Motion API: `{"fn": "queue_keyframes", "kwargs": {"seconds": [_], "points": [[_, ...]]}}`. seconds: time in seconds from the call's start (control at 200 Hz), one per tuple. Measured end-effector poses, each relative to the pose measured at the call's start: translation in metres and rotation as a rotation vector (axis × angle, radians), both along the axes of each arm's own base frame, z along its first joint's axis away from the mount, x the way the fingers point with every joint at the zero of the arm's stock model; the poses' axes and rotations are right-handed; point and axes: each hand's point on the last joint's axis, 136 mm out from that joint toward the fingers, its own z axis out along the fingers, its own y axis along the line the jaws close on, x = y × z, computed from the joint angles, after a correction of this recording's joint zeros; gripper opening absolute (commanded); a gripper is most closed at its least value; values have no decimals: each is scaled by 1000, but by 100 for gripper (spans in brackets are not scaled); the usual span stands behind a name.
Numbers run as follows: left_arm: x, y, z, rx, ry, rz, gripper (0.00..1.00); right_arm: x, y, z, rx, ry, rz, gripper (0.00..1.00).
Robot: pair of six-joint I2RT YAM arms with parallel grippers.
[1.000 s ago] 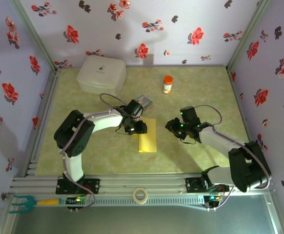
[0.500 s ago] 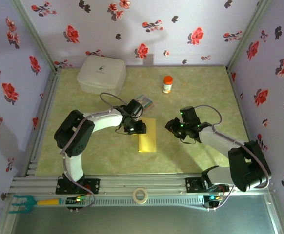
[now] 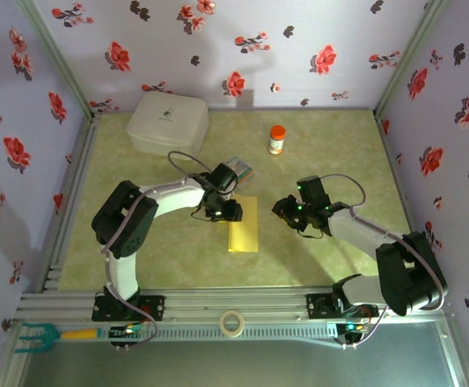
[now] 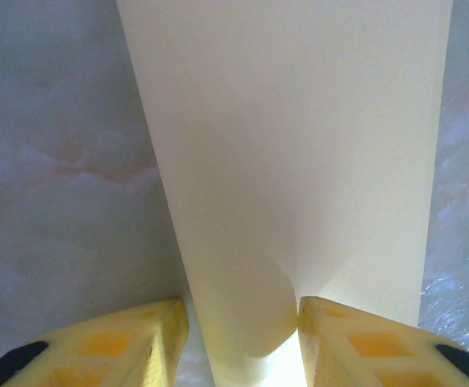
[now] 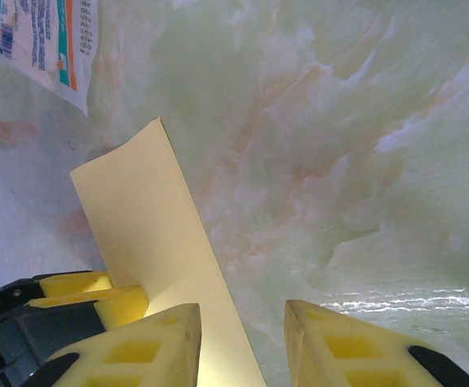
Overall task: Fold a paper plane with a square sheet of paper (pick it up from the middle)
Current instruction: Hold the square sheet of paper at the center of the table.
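The square sheet of paper (image 3: 246, 230) is yellow and lies on the table folded into a narrow upright rectangle. A paper plane is out of view. My left gripper (image 3: 225, 211) sits low at the sheet's upper left edge. In the left wrist view a raised curl of the sheet (image 4: 299, 161) stands between the jaws of the left gripper (image 4: 242, 310). The right finger touches the curl and a gap shows beside the left finger. My right gripper (image 3: 285, 211) hovers open just right of the sheet. In the right wrist view the right gripper (image 5: 242, 309) has the sheet's edge and bare table between its fingers, and its left finger is over the sheet (image 5: 162, 242).
A white lidded box (image 3: 168, 121) stands at the back left, and an orange-capped bottle (image 3: 276, 139) at the back middle. A colourful printed packet (image 3: 238, 169) lies just behind the sheet. A tape roll (image 3: 232, 322) and an orange-handled tool (image 3: 41, 334) rest on the front rail.
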Motion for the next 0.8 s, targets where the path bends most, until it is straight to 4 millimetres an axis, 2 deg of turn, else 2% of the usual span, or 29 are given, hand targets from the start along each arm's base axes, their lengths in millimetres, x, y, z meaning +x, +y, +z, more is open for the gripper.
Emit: {"fn": "queue_keyframes", "kwargs": {"seconds": [0.8], "points": [[0,-1,-1,8,10,-16,46,0,2,-2,6,8,6,34]]}}
